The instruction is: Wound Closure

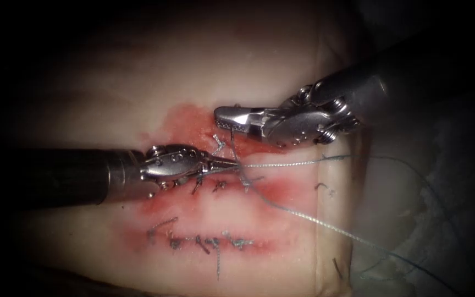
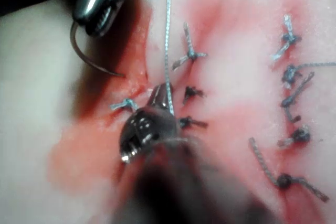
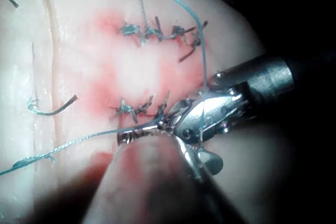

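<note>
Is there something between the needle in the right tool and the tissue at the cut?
Nothing visible. The right tool grips the needle near its blunt end; its point lies at the red tissue, with bare tissue around. The left tool, shut on the thread, sits beside it.

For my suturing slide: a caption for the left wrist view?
Left gripper shut on thread beside knots; right gripper holds the needle, tip at the tissue.
</note>
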Controlling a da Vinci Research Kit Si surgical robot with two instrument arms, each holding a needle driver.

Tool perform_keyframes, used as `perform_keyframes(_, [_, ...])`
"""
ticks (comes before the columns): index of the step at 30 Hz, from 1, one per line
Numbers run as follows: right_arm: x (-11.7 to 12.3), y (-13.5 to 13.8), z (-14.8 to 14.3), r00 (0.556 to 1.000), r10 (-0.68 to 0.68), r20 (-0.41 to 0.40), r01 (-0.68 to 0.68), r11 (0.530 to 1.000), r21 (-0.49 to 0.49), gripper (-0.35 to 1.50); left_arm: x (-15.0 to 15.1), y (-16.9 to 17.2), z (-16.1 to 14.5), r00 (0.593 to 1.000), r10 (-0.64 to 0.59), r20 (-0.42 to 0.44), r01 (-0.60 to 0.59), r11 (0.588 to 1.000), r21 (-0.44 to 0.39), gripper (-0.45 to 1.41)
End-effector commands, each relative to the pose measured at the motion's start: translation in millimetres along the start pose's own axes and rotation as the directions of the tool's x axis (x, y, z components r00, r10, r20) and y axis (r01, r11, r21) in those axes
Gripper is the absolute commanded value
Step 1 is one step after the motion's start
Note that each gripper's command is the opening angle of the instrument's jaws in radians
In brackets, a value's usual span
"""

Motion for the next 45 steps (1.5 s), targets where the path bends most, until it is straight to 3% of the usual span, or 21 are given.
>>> perform_keyframes(1, [0.0, 0.1, 0.9, 1.0, 0.018, -0.005, -0.018, 1.0, 0.005, -0.35, -0.1, 0.4, 0.7, 1.0, 0.003, 0.002, -0.003, 1.0, 0.0, -0.45])
perform_keyframes(14, [0.1, -1.6, 0.6, 0.991, 0.128, -0.031, -0.125, 0.989, 0.079, -0.35, 0.4, 0.6, 0.5, 1.0, 0.011, -0.027, -0.011, 1.0, 0.005, -0.45])
perform_keyframes(45, [1.1, -0.9, 0.5, 0.933, 0.355, -0.052, -0.347, 0.929, 0.129, -0.35, 0.2, 0.7, 0.0, 0.997, 0.06, -0.046, -0.059, 0.998, 0.023, -0.45])
